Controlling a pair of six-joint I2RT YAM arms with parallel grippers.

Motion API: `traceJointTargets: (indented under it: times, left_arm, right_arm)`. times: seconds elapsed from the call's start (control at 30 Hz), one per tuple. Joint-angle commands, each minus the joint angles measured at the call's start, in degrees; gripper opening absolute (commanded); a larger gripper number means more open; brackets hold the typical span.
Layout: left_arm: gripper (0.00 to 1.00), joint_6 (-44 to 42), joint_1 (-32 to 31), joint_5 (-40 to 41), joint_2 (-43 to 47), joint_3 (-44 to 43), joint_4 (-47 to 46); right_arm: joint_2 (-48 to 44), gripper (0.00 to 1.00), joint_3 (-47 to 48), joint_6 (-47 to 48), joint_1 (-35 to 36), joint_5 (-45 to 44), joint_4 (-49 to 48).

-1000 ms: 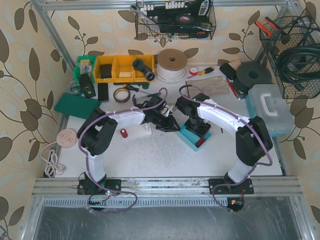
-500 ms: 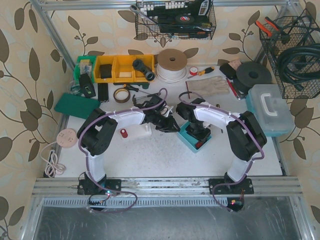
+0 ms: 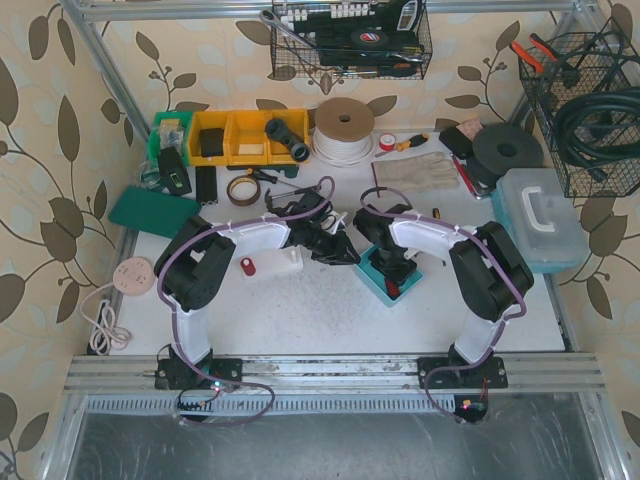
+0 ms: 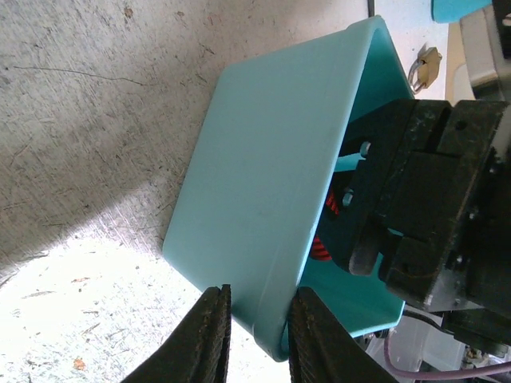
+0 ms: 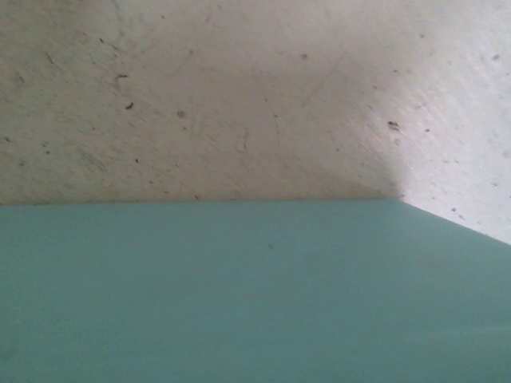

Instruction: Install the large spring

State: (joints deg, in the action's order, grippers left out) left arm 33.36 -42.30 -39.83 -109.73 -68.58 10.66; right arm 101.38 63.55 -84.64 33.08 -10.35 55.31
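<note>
A teal tray [image 3: 372,272] sits on the table between the arms. My left gripper [image 3: 349,254] is shut on the tray's left wall; in the left wrist view its fingers [image 4: 209,339] straddle that wall [image 4: 263,183], one outside and one inside. My right gripper [image 3: 393,268] reaches down into the tray, and its black housing [image 4: 431,191] fills the tray's inside. A red spring [image 3: 393,291] lies in the tray, with only a few coils [image 4: 321,249] showing under the right gripper. The right wrist view shows only the teal surface [image 5: 255,295] and table; its fingers are hidden.
A red-capped small bottle [image 3: 247,266] and a white part [image 3: 291,259] lie left of the tray. Yellow bins [image 3: 235,135], a wire spool [image 3: 343,126], a tape roll [image 3: 240,188] and gloves [image 3: 415,172] line the back. A clear toolbox [image 3: 540,215] stands right.
My right gripper has moved down into the teal tray, its elbow folding in. My left gripper has kept its hold on the tray wall.
</note>
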Motion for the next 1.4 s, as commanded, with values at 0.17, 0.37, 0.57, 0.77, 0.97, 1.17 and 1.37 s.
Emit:
traceJointTargets:
  times: [0.17,0.37,0.57,0.77,0.97,1.17,1.37]
  left_arm:
    - [0.25,0.47,0.82,-0.11,-2.24,-0.53,3.61]
    - [0.25,-0.39,1.05,0.11,-2.65,-2.16,4.93]
    - [0.24,-1.24,1.17,0.26,-2.94,-3.2,6.44]
    - [0.24,-2.23,1.17,0.28,-2.95,-3.81,7.74]
    - [0.24,-6.1,1.17,1.56,-3.38,-5.89,12.13]
    - [0.24,-6.75,1.17,2.29,-3.29,-6.38,13.41]
    - [0.24,-6.75,1.17,3.35,-3.54,-6.39,14.38]
  right_arm:
    - [0.12,0.45,-2.93,1.3,-1.14,-0.46,-4.14]
    - [-2.7,0.56,3.66,22.57,-1.62,-3.5,0.42]
    - [-7.56,0.49,5.15,44.91,-2.62,2.05,-0.54]
    - [-14.83,0.44,1.27,57.75,-5.23,13.29,-0.95]
    - [-19.92,0.4,-5.74,68.12,-11.68,24.35,-3.1]
    - [-15.14,0.39,-5.9,72.72,-11.82,28.73,-6.98]
    - [-10.96,0.41,-5.86,74.7,-11.81,27.85,-7.89]
